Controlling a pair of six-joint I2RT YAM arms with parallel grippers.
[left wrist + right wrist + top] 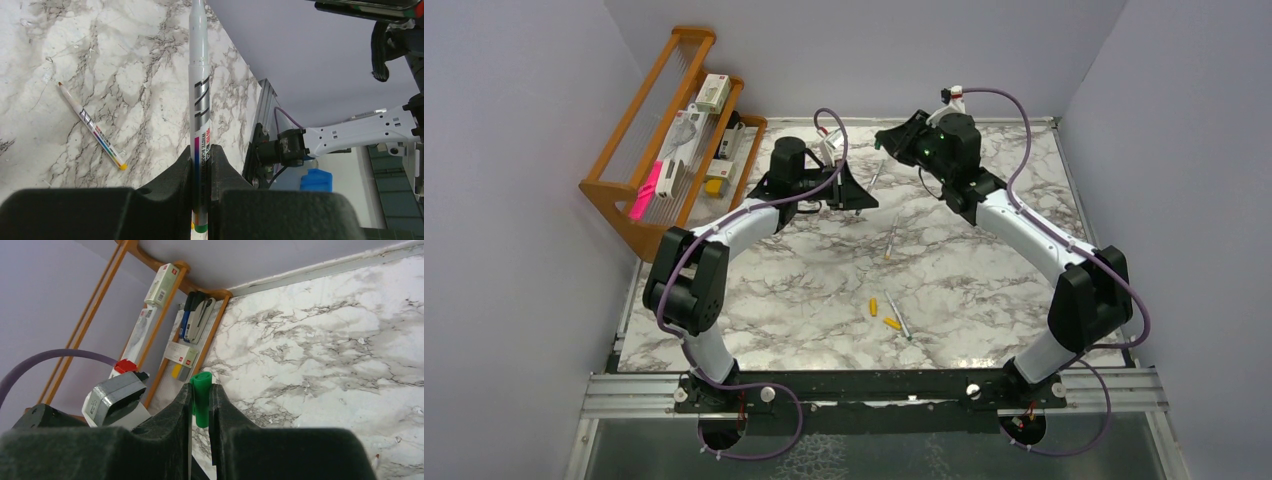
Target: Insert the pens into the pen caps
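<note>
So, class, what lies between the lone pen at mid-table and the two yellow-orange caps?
Nothing: the top view shows only bare marble between that pen and the caps.

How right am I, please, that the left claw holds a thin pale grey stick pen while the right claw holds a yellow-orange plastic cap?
Nearly: the right wrist view shows the right claw holding a green plastic cap, not a yellow-orange one. The left claw does hold the thin pale grey stick pen.
</note>
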